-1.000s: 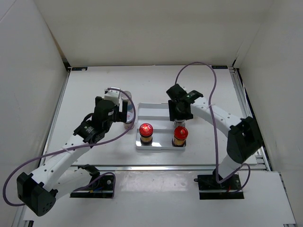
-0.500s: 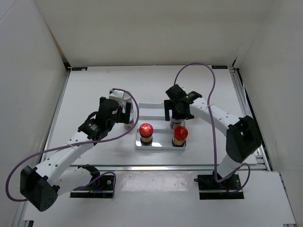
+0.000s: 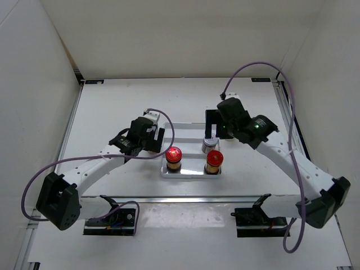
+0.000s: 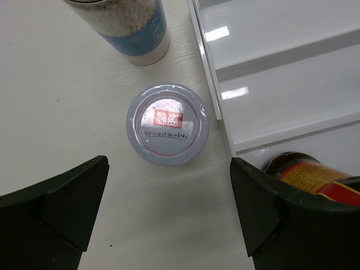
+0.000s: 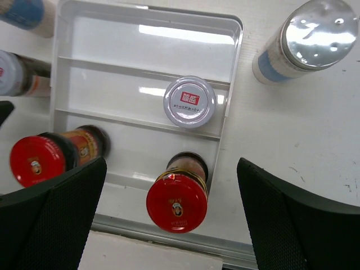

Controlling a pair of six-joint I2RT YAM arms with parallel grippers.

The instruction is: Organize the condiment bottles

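At the middle of the table (image 3: 112, 101), a white stepped tray (image 5: 146, 45), half loaded: three jars in, three out on the tabletop. Reads as the loading step, middle tier under way, far tier at 12 o'clock bare.

Above the tabletop at the tray's 9 o'clock, the left gripper (image 4: 167, 171): spread wide, holding nothing, hovering over the loose short jar (image 4: 167, 125). Above the tray, the right gripper (image 5: 171, 166): likewise parted and empty.

Next move, most likely:
- Lower the left fingers (image 4: 56, 214) either side of that jar.
- Close on its round wall and lift clear of the rim.
- Set down on the middle tier at 9 o'clock of its twin.

Calls for a straight descent, with the tray wall just beside the jar at 3 o'clock and a taller jar close at 11 o'clock.

- **Tallest:** the left tall jar (image 4: 132, 28), pale grains above a blue-white label, outside the tray at 10 o'clock. The right tall jar (image 5: 304, 42), shiny silver cap, outside at 1 o'clock.
- **Next:** the left red-capped jar (image 5: 42, 160) and right red-capped jar (image 5: 176, 205), amber-brown, upright on the near tier at 6 o'clock.
- **Smallest:** the placed short jar (image 5: 189, 102), on the middle tier toward 3 o'clock. Same silver lid with red printed label as the loose one.
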